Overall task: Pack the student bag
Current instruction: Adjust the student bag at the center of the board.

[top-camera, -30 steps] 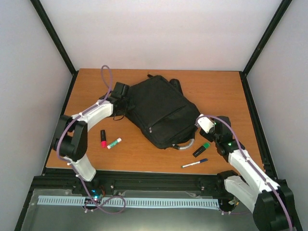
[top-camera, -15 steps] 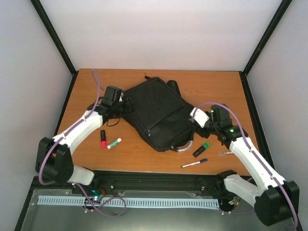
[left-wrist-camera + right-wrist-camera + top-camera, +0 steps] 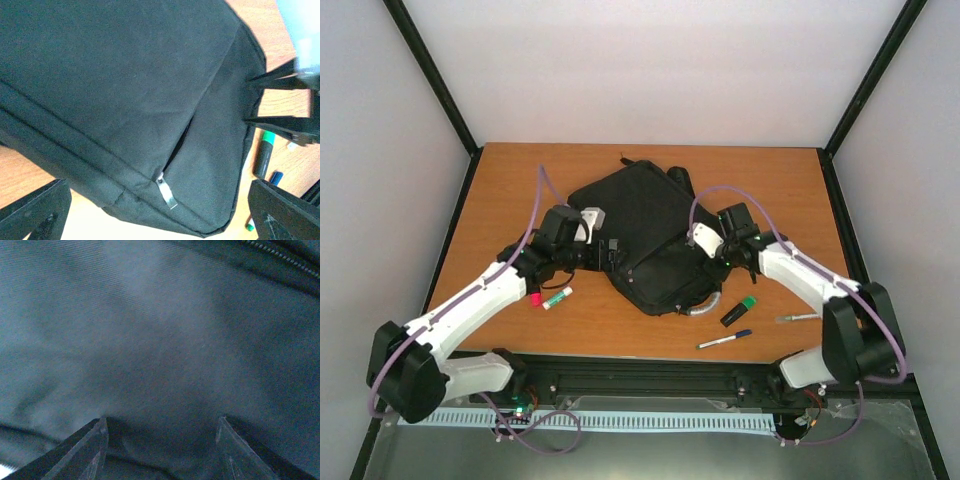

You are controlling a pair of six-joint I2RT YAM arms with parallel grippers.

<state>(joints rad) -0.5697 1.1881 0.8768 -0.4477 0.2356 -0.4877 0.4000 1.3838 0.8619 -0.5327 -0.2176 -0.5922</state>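
Observation:
The student bag, a large black backpack, lies flat mid-table with its silvery handle toward the near edge. My left gripper hovers over the bag's near-left part, jaws wide open and empty. In the left wrist view it frames the black fabric and a silver zipper pull at the end of a partly open pocket slit. My right gripper is at the bag's right side. Seen from the right wrist, the right gripper stands open, its dark fingertips against the bag's fabric.
A pink highlighter and a green-and-white stick lie left of the bag, beside my left arm. A black marker with a green cap, a blue-capped pen and a pale pen lie at the near right.
My left arm swung from the bag's left edge onto the bag and its gripper opened wide. My right arm reached forward and left to the bag's right side.

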